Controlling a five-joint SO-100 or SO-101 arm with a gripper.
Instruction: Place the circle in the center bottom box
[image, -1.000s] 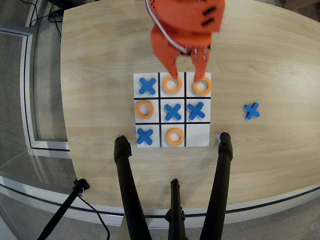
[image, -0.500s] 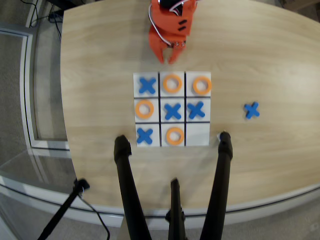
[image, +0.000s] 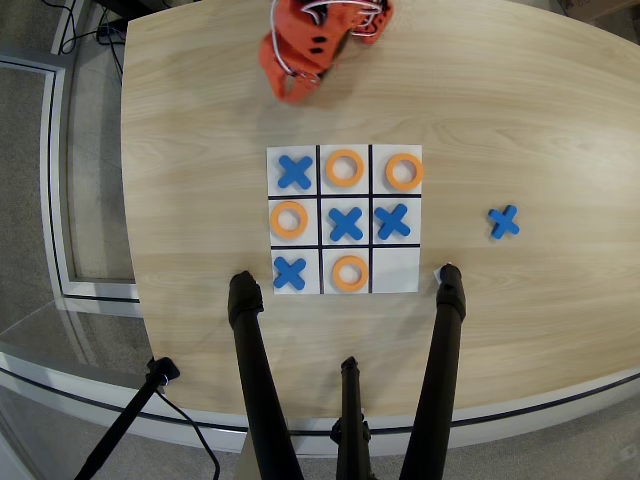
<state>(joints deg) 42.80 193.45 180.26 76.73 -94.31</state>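
Four orange rings (image: 345, 168) and four blue crosses (image: 346, 223) filled the grid; a fifth cross (image: 504, 221) lay apart; the claw was shut.

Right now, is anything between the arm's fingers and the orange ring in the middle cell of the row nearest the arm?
Nothing visible. In the overhead view only bare table lies between the fingers and the circle, which already lies inside the center bottom box. The blue X pieces sit in other cells or off the grid.
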